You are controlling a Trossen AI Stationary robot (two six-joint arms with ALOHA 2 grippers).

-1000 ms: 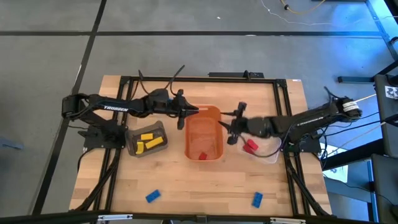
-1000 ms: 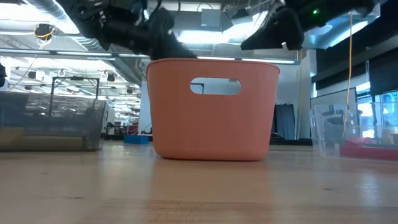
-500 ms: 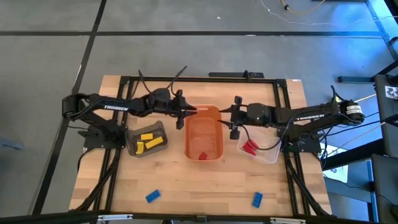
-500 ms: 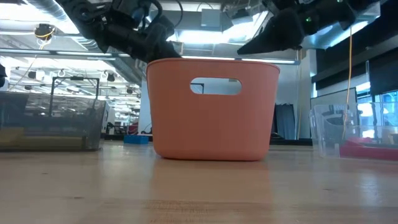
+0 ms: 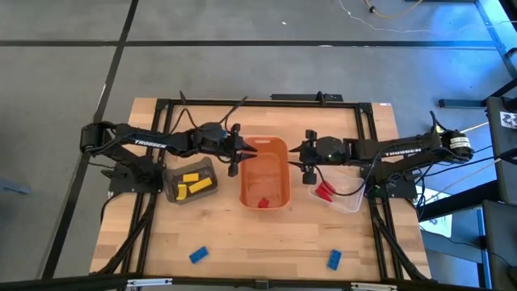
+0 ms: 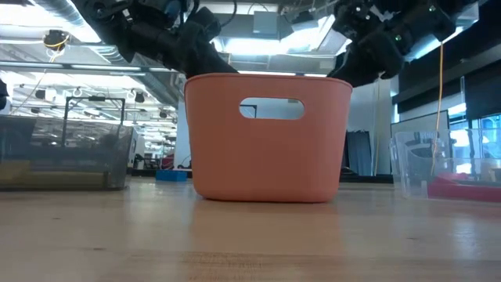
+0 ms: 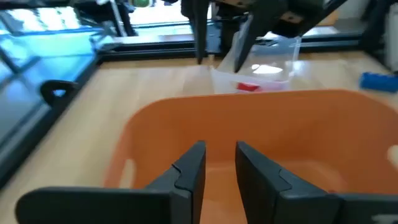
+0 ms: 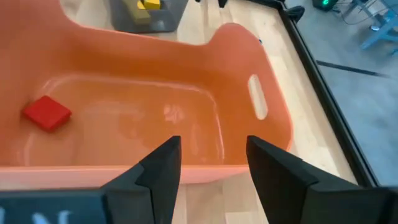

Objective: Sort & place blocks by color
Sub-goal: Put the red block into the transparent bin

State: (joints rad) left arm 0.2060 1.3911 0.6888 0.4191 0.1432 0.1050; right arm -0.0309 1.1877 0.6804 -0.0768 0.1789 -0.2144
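Observation:
An orange oblong tub (image 5: 263,174) stands mid-table with one red block (image 5: 262,202) on its floor, also plain in the right wrist view (image 8: 46,113). My left gripper (image 5: 235,158) hovers at the tub's left rim, its fingers slightly open over the wall (image 7: 219,152). My right gripper (image 5: 304,162) is open at the tub's right rim, which runs across below its fingers (image 8: 211,146). Yellow blocks (image 5: 194,183) lie in a dark bin. A red block (image 5: 325,191) lies in a clear bin. Two blue blocks (image 5: 198,255) (image 5: 334,259) lie on the table near its near edge.
The dark bin (image 5: 174,190) sits left of the tub and the clear bin (image 5: 347,198) right of it, both close to the arms. A black frame (image 5: 258,103) borders the table. Bare wood lies between the tub and the near edge.
My right gripper has turned to face the tub and come down to its right rim. My left gripper has dropped a little toward the tub's left rim. No block has moved.

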